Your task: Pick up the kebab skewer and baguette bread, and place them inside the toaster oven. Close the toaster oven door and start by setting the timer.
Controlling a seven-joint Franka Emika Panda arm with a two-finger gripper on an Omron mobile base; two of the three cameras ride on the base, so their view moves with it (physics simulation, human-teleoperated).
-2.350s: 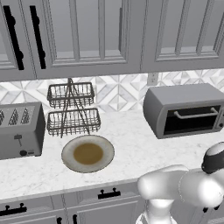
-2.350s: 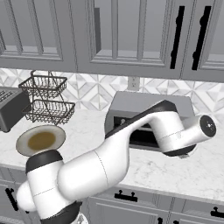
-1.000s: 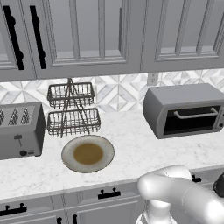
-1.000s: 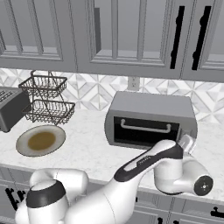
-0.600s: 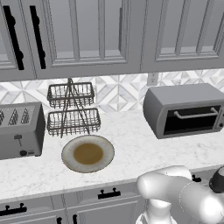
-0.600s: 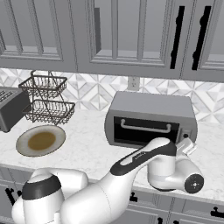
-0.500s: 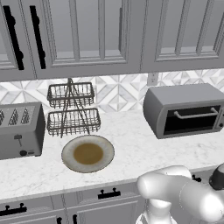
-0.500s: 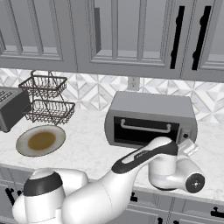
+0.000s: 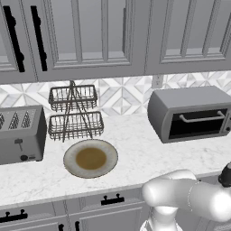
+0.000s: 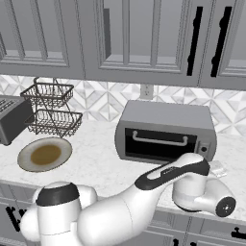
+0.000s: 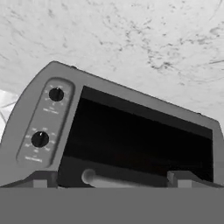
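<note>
Standing wide apart and holding nothing, the gripper's jaws faced the toaster oven [image 11: 113,131], whose toaster oven door [image 11: 140,135] was shut, silver handle [image 11: 127,178] nearest the hand.

A grey four-slot toaster [image 9: 20,134], a two-tier wire basket rack [image 9: 74,113] and a plate [image 9: 90,158] share the marble counter [image 9: 135,149].

A white marble worktop [image 9: 135,153] carries a four-slot toaster [image 9: 20,134], wire basket rack [image 9: 74,113] and plate [image 9: 90,158], all left of the toaster oven [image 9: 191,113].
</note>
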